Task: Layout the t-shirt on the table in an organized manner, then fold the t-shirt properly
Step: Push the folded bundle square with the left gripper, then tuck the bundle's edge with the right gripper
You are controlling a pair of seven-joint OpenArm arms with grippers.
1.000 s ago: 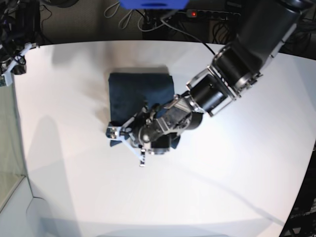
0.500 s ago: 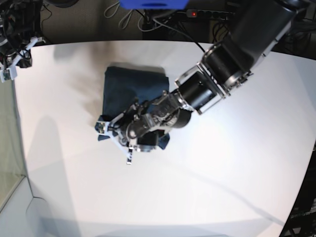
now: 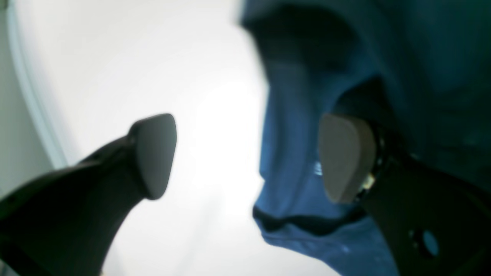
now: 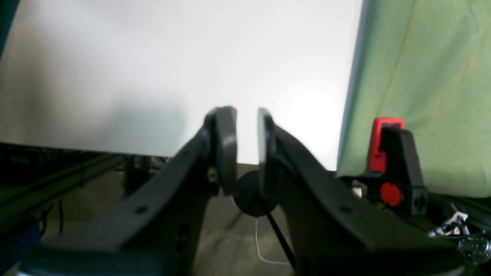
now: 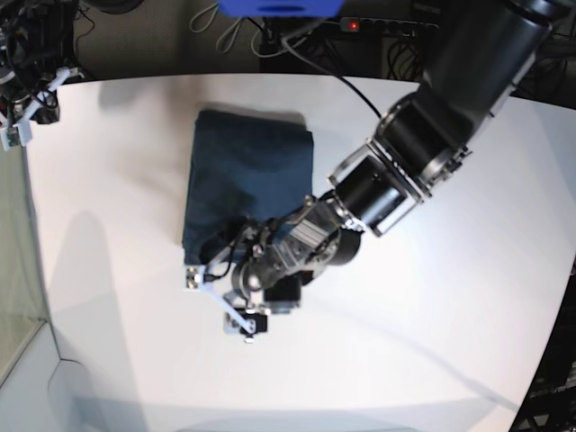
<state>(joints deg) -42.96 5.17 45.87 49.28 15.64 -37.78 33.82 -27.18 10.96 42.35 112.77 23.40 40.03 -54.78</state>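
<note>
Item: dark navy soft-fabric t-shirt (image 5: 247,184), folded to compact rectangle, lying on smooth white tabletop (image 5: 432,306), upper-centre.
L gripper (image 5: 219,299): jaws spread wide, holding nothing; sits at shirt's near edge, one pad (image 3: 345,157) over fabric, other over bare table.
R gripper (image 4: 246,147): jaws narrow, gap visible, empty; parked at far table corner, well apart from shirt.
Risk: pad snags loose near-edge layer on pull-away, drags fold open. Cause: pad close to cloth; contact unclear, wrist view blurred.
</note>
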